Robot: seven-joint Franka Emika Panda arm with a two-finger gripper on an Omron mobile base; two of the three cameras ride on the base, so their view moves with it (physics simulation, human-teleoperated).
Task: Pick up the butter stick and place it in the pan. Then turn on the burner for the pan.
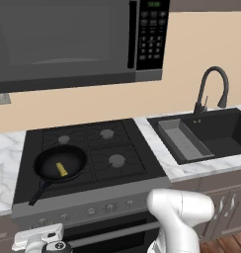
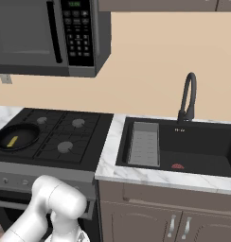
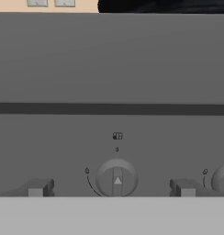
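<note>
A home kitchen: gas stove [image 1: 88, 148], microwave [image 1: 68, 39] above, black sink [image 1: 211, 136] with faucet [image 1: 211, 89], marble tabletop [image 2: 155, 177], cabinets [image 2: 169, 220].

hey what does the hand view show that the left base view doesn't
Hand view: a close look at one stove knob, its pointer straight up, with the two fingertips apart on either side.

Left base view: the butter stick lying in the pan, the sink, faucet and microwave.

Both: the stove's grey front panel.
</note>
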